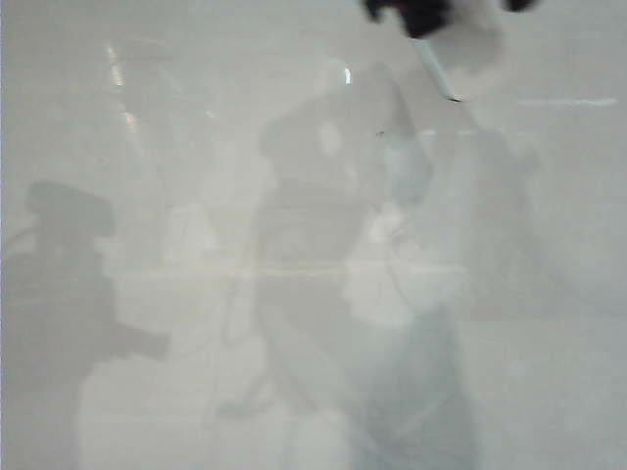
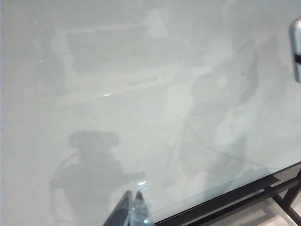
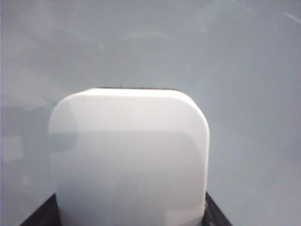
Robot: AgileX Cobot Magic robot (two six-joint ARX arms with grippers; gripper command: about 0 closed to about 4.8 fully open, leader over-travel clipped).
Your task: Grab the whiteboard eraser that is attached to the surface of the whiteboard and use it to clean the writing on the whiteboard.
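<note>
Eraser point(image 3: 129, 157) clamped in right pincer point(image 3: 129, 219) above whiteboard point(image 3: 244, 56); left pincer point(image 2: 133, 212) together

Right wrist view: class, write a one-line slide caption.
Right end effector holds a white, rounded-corner rectangular whiteboard eraser over the glossy pale grey whiteboard.

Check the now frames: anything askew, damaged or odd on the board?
Nothing damaged or spilled. The whiteboard eraser sits in the right gripper over the whiteboard, well off the left gripper near the board's edge. One oddity: no writing shows in any view, only a small dark mark, reflections and shadows, and the exterior view is blurred.
</note>
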